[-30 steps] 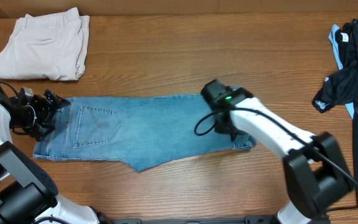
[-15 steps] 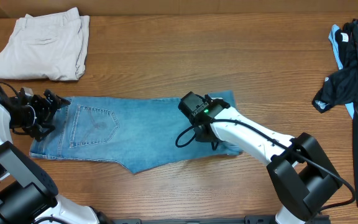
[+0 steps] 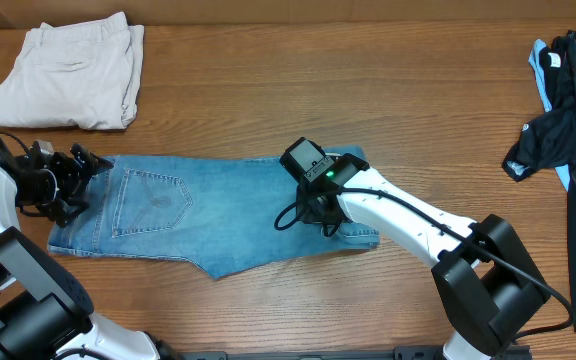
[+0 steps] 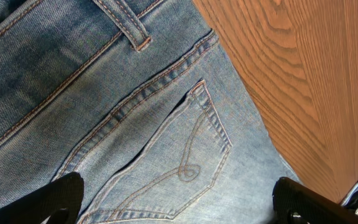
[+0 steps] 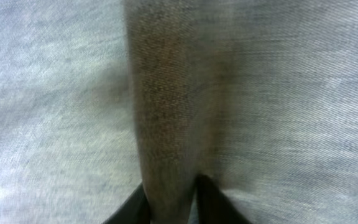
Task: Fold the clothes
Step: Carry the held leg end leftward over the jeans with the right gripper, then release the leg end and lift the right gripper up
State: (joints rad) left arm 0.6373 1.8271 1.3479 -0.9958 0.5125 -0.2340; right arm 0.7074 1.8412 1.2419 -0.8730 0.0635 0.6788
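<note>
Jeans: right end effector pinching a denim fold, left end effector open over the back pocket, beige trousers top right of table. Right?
Wrong on one point: the beige trousers lie at the top left of the table, as the overhead view shows. The right end effector does pinch a fold of the jeans, and the left end effector is open over the back pocket.

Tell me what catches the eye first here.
The light blue jeans lie across the middle of the table, back pocket up. The right gripper pinches a raised ridge of denim toward the leg end; the left gripper sits open at the waistband. Beige trousers lie at the far-left corner.
</note>
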